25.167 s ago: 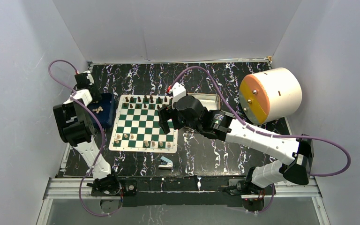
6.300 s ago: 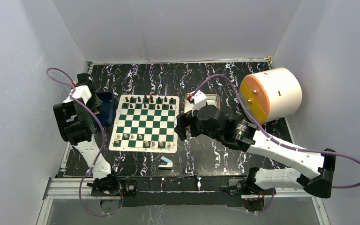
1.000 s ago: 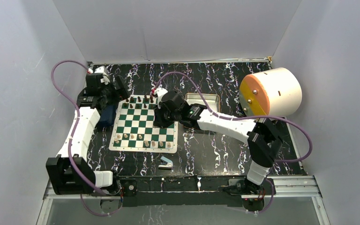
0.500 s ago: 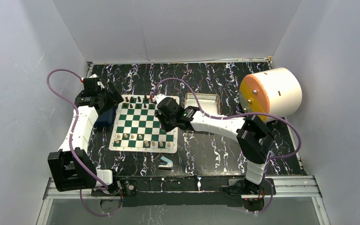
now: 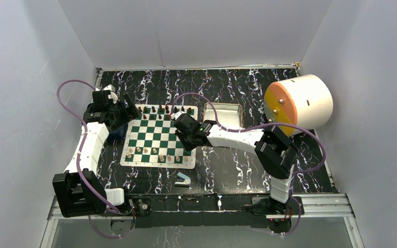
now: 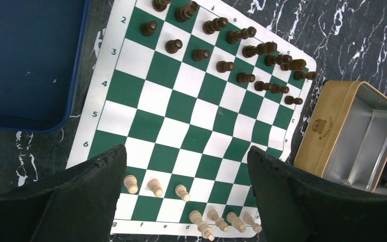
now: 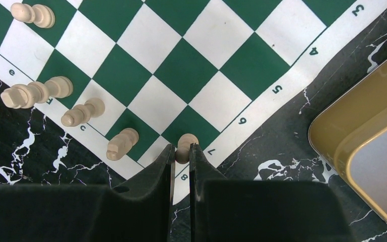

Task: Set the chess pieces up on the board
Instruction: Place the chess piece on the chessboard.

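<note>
The board (image 5: 155, 135) lies left of centre, with dark chess pieces (image 6: 225, 65) in two rows along its far side and pale chess pieces (image 6: 155, 187) along its near side. My right gripper (image 7: 181, 151) is shut on a small pale pawn (image 7: 185, 143), held over the board's near right corner, by the border marks 7 and 8. Other pale pieces (image 7: 83, 112) stand to its left. My left gripper (image 6: 185, 154) hangs open and empty high over the board's left side (image 5: 125, 112), its fingers (image 6: 88, 196) wide apart.
A dark blue tray (image 6: 25, 60) lies left of the board. A gold tin (image 5: 225, 114) with a silver inside sits at the board's right. A blue-and-white stapler-like object (image 5: 183, 179) lies near the front. A large white cylinder (image 5: 297, 103) stands at the right.
My right gripper has come down and closed on the pale pawn at the board's near right corner. My left gripper has risen and opened near the board's left back corner.
</note>
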Controlling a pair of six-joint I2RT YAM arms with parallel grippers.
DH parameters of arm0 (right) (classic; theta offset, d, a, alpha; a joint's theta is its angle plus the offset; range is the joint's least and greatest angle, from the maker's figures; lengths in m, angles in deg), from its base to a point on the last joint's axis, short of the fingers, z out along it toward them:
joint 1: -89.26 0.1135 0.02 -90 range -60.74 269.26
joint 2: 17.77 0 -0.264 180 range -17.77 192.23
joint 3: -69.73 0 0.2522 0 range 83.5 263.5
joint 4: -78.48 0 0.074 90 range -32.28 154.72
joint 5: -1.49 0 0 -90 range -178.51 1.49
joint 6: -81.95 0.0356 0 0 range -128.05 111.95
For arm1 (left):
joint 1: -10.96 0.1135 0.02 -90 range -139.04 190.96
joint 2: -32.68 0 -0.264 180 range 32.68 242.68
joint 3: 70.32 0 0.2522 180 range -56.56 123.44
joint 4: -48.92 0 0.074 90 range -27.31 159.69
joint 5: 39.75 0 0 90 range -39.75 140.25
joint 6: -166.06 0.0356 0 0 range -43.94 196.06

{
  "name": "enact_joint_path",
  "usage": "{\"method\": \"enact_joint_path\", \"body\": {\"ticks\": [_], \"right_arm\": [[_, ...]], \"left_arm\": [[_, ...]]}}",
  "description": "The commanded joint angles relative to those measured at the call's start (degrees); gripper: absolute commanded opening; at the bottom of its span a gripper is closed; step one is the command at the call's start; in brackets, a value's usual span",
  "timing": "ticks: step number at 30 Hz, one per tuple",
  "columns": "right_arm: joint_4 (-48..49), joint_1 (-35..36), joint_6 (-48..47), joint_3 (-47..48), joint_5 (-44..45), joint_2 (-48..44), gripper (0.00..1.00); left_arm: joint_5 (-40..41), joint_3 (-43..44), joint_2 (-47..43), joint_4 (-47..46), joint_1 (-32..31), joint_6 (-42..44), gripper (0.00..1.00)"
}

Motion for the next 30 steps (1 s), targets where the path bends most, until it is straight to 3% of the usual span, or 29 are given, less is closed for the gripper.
{"method": "enact_joint_path", "body": {"ticks": [1,30], "right_arm": [[0.90,0.26,1.91,-0.40,0.89,-0.36,0.14],[3.23,0.27,3.72,-1.21,0.33,2.82,0.17]], "left_arm": [[-2.98,0.89,-0.65,0.25,0.21,1.10,0.86],[-2.85,0.40,-1.17,0.71,0.21,2.19,0.85]]}}
